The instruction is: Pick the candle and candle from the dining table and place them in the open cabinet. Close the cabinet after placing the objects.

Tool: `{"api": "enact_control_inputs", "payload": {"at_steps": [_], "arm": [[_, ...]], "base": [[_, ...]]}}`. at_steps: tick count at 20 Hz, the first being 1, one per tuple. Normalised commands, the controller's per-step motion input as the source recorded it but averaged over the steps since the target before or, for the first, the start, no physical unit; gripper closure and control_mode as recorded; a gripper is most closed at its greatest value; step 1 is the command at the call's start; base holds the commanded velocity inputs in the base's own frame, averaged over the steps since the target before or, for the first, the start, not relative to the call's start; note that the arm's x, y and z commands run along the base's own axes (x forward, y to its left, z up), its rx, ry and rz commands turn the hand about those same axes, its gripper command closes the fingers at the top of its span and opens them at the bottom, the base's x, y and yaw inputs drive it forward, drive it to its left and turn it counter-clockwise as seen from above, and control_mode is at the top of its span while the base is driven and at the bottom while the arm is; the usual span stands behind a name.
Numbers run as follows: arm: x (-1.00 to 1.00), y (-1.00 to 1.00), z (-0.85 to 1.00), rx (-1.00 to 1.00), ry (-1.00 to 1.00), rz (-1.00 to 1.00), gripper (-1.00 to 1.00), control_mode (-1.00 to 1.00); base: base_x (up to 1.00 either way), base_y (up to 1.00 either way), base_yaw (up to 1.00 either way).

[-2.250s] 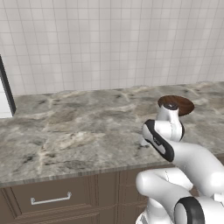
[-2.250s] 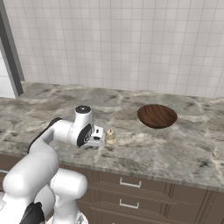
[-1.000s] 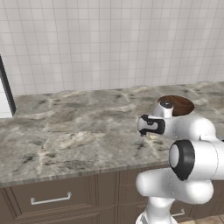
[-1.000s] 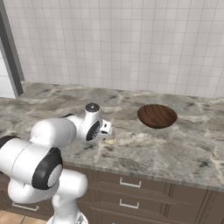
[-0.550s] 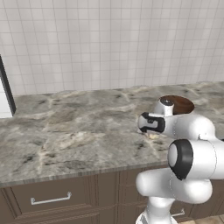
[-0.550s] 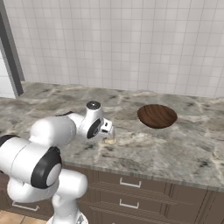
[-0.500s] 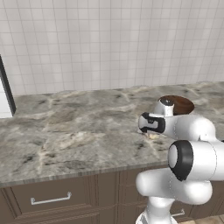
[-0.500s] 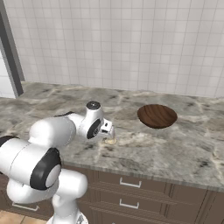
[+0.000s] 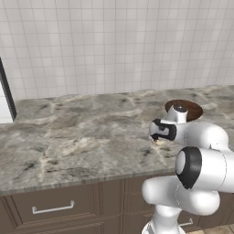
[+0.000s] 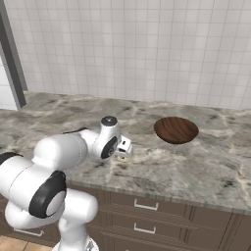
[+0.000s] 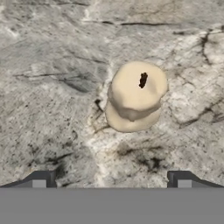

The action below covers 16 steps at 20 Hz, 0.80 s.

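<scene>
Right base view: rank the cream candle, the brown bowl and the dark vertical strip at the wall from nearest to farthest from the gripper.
1. Cream candle: right under the gripper, on the dining table.
2. Brown bowl: to the right, further back.
3. Dark vertical strip: far left, at the wall.

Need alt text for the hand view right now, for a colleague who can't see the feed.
A short cream candle with a dark wick stands on its pale base on the grey-brown marbled dining table, seen from above. The open gripper hangs over it, its two dark fingertips spread wide at the bottom edge, touching nothing.
</scene>
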Motion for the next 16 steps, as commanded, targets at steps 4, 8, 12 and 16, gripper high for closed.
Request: {"api": "enact_control_inputs", "payload": {"at_steps": [4, 8, 12, 16], "arm": [[0.2, -0.29, 0.0, 0.0, 0.0, -0.04, -1.0, -1.0], [0.29, -0.16, -0.01, 0.0, 0.0, -0.02, -1.0, -1.0], [0.13, 0.0, -0.15, 0.0, 0.0, 0.0, -1.0, -1.0], [0.19, 0.0, -0.19, 0.0, 0.0, 0.0, -1.0, -1.0]], "base": [[0.0, 0.0, 0.0], [0.0, 0.0, 0.0], [0.0, 0.0, 0.0], [0.0, 0.0, 0.0]]}}
